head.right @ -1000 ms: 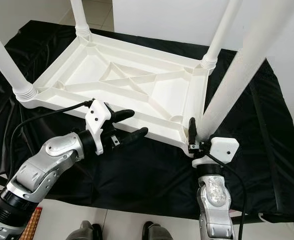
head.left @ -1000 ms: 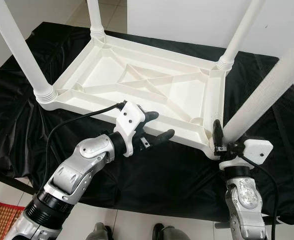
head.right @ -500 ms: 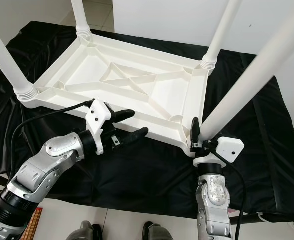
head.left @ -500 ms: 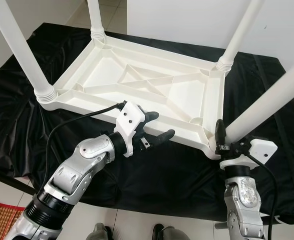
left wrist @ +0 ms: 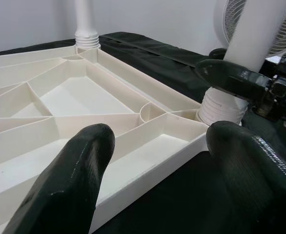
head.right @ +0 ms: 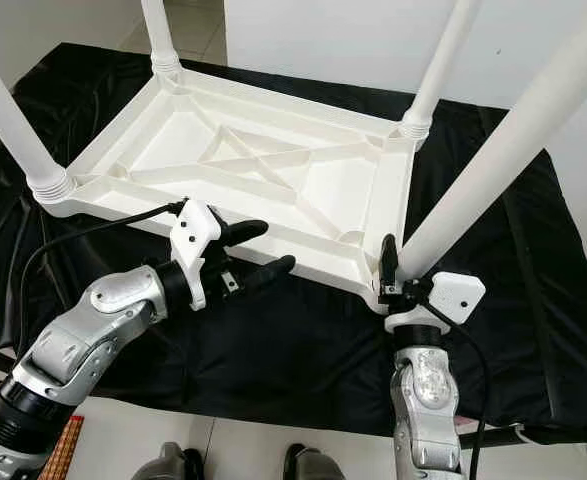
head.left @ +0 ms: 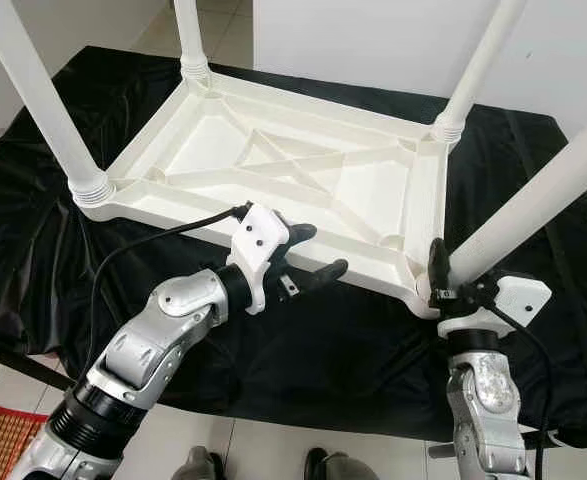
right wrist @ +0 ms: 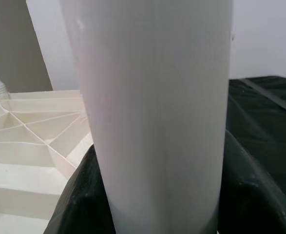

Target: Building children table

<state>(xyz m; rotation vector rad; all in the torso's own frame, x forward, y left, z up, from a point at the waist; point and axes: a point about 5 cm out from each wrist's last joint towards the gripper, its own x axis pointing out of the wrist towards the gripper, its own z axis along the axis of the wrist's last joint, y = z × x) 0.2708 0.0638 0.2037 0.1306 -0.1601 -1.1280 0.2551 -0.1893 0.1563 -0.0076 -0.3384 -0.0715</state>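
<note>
The white plastic tabletop (head.left: 303,180) lies upside down on a black cloth, with three white legs standing upright in its corners. A fourth white leg (head.left: 533,200) leans out to the right from the near right corner socket (head.left: 425,292). My right gripper (head.left: 453,283) is shut on that leg just above the socket; in the right wrist view the leg (right wrist: 152,112) sits between the black fingers (right wrist: 79,195). My left gripper (head.left: 321,250) hovers open just in front of the tabletop's near edge (left wrist: 147,170), holding nothing.
The black cloth (head.left: 33,220) covers a low surface and hangs over its near edge, with tiled floor below. The upright legs (head.left: 43,100) rise at the near left, far left and far right corners. A fan (left wrist: 284,29) stands behind the right side.
The leg in my right gripper has tipped further over to the right, and the right wrist shifted slightly with it. My left arm has stayed put.
</note>
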